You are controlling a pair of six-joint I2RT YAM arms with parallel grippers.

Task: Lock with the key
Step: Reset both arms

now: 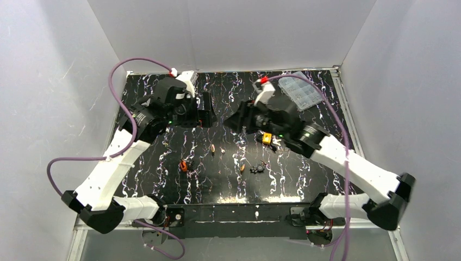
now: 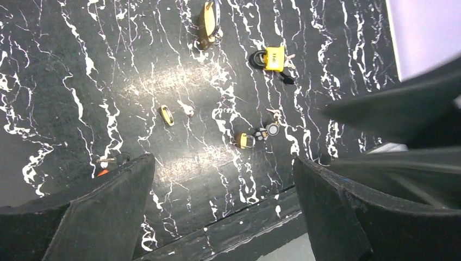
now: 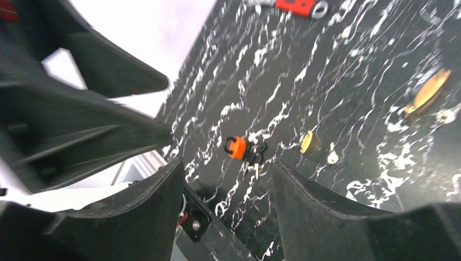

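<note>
The lock [image 2: 208, 24] is a brass-tan padlock lying on the black marbled table, at the top of the left wrist view. It also lies at the right edge of the right wrist view [image 3: 429, 92]. A small silvery piece [image 3: 446, 115] rests just beside it and may be the key. In the top view both are hidden under the arms. My left gripper [image 2: 223, 163] [image 1: 208, 111] hangs open and empty above the table. Facing it, my right gripper [image 3: 227, 163] [image 1: 235, 120] is also open, with nothing between its fingers.
Other padlocks lie around: an orange one with keys [image 3: 236, 147] [image 1: 184, 166], a yellow one [image 2: 274, 57] [image 1: 267, 138], a tiny brass one [image 2: 167, 115] [image 1: 213, 149] and a tiny yellow one [image 2: 244, 140]. A clear compartment box [image 1: 300, 89] sits back right. A red-handled wrench [image 3: 296, 5] lies far off.
</note>
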